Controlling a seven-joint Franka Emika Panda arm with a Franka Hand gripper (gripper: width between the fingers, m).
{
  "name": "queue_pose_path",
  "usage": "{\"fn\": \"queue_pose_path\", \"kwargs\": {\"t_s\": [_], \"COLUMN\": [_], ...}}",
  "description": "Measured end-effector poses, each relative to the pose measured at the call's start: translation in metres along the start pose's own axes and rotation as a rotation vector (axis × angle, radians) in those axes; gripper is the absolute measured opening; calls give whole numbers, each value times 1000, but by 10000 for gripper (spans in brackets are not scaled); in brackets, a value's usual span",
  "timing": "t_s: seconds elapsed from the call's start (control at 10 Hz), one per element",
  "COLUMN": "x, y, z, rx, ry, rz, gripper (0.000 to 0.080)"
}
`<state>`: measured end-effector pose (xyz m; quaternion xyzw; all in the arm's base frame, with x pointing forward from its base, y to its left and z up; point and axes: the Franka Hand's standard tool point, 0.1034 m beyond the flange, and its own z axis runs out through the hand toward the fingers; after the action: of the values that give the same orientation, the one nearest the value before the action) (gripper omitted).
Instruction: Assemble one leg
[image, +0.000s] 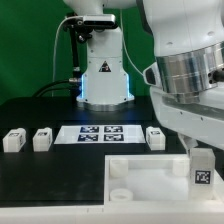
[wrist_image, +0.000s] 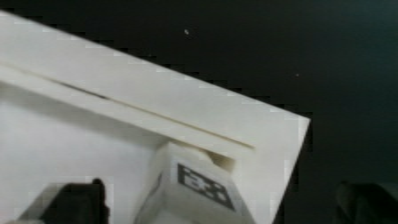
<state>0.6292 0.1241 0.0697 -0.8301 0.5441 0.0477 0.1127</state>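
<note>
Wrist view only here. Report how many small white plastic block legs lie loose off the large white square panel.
Observer: Three loose legs. Two sit at the exterior view's left, and one sits just right of the marker board.
Operator: Now tell me which sockets look empty.
Observer: Two round sockets along the large white square panel's left edge, as the exterior view shows it, look empty.

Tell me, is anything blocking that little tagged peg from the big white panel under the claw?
Nothing visible does. The leg stands upright between the gripper fingers, right at the corner of the white panel. Whether it is seated in a socket cannot be told.
</note>
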Motion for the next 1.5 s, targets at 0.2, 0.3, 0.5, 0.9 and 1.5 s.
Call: {"fn": "queue_pose_path", "kwargs": {"t_s": [0.2, 0.3, 0.5, 0.9, 1.5], "x": [2, 3, 8, 11, 13], "y": [1, 2, 3, 4, 4], "z": [1, 1, 1, 2, 3], "rx": [-6, -11, -54, -70, -78], "ry": [5, 11, 60, 65, 57], "rz": [-200, -342, -712, -847, -170], "gripper": [648, 648, 648, 524, 296]}}
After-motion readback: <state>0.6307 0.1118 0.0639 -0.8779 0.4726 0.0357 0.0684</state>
